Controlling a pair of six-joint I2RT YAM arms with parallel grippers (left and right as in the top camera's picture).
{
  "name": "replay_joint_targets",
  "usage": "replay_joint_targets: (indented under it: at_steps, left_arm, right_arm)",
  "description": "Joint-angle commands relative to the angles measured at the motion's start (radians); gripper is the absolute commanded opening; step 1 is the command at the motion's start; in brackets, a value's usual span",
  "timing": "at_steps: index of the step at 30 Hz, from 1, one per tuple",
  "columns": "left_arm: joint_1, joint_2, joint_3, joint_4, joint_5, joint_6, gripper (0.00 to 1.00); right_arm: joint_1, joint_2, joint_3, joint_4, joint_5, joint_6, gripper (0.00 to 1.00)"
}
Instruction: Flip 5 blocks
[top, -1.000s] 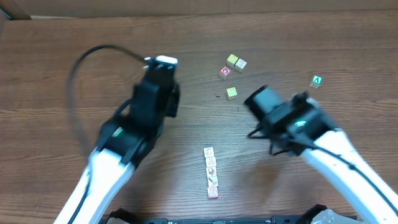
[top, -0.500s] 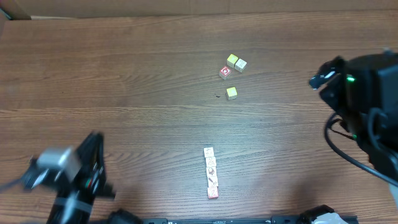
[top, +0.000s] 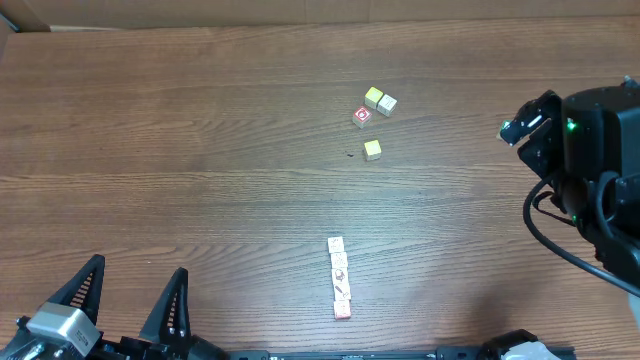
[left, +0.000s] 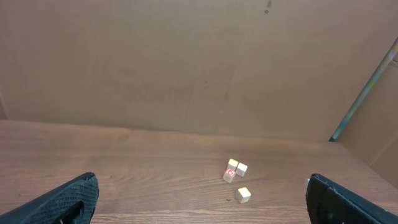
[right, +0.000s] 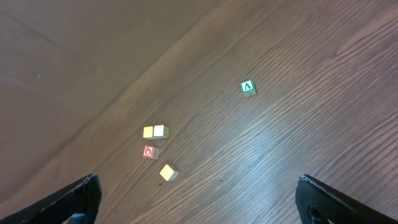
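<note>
Five small pale blocks (top: 340, 277) with red and pink marks lie in a straight row near the table's front edge, touching end to end, seen only in the overhead view. My left gripper (top: 130, 292) sits at the front left corner, far from the row, open with nothing between its fingers (left: 68, 202). My right gripper (top: 535, 120) is drawn back at the right edge, also open and empty, its fingers (right: 78, 199) spread wide over bare wood.
A loose cluster lies at the back: two cubes side by side (top: 379, 99), a red-marked cube (top: 361, 116) and a yellow-topped cube (top: 372, 149). A green cube with a white "A" (right: 248, 88) lies under my right arm. A cardboard wall (left: 199, 62) backs the table.
Both arms have pulled away from the table's middle, the left to the front left corner, the right to the right edge. Both grippers have opened wide. The blocks have not moved.
</note>
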Motion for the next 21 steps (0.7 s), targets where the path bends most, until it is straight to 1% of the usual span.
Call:
replay_joint_targets:
  at_steps: [1,7,14,17,21]
  left_arm:
    - [-0.004,-0.004,0.004,0.001,0.017,-0.006,1.0]
    - [-0.005,-0.004,0.004,0.002,0.031,-0.006,1.0]
    - [-0.004,-0.004,0.004,0.0,0.198,-0.006,1.0]
    - [-0.004,-0.004,0.003,-0.046,0.178,0.005,1.0]
    - [-0.004,-0.003,0.0,-0.06,0.156,0.006,1.0]
  right_arm:
    - [-0.004,0.01,0.015,0.005,0.0,-0.01,1.0]
    - [-0.004,0.027,0.015,0.005,0.0,-0.01,1.0]
    - [-0.004,0.035,0.015,0.005,0.0,-0.01,1.0]
    - [-0.004,0.035,0.015,0.005,0.0,-0.01,1.0]
    - [-0.004,0.035,0.015,0.005,0.0,-0.01,1.0]
